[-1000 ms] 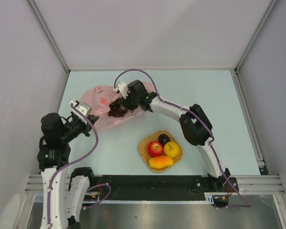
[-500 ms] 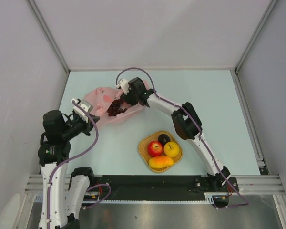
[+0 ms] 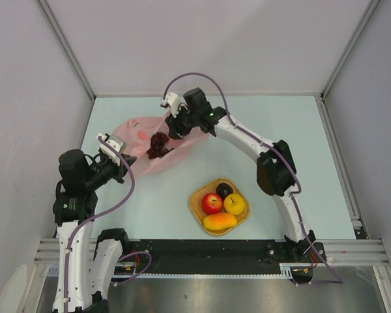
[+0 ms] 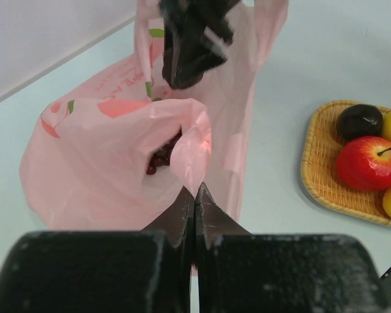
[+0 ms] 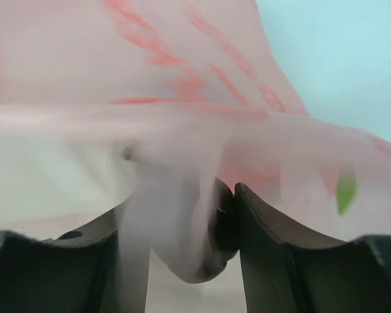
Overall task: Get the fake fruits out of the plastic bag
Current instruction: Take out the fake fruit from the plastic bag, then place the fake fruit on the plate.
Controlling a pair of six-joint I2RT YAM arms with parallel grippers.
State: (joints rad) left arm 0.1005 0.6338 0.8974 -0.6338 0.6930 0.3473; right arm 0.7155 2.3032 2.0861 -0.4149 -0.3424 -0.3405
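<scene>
Pictured beyond the woven tray (image 3: 197, 195) and off to its left: the pink plastic bag (image 3: 138, 138), crumpled on the pale table (image 3: 280, 143) and clear of the tray's rim. Gripped from one side, mouth pulled open. At the bag edge nearer the tray's left corner, pinched by the left gripper (image 4: 194, 193), fingers (image 4: 212, 218) pressed flat together on a thin fold of the rim. At the edge farther from the tray, a dark fruit held by the right gripper (image 5: 227, 195), fingers (image 5: 260, 222) well apart around it, with pink film draped over it (blurred in the wrist view). Inside the bag, showing dark past the open rim and through the film: the grape bunch (image 3: 158, 145), in neither gripper's fingers as far as the views show. Sitting in the tray, packed against one another: the red apple (image 3: 212, 203) at its left, the yellow round fruit (image 3: 234, 203) at its right, one dark plum (image 3: 224, 190) against its far edge, the mango (image 3: 219, 222) along its near edge.
</scene>
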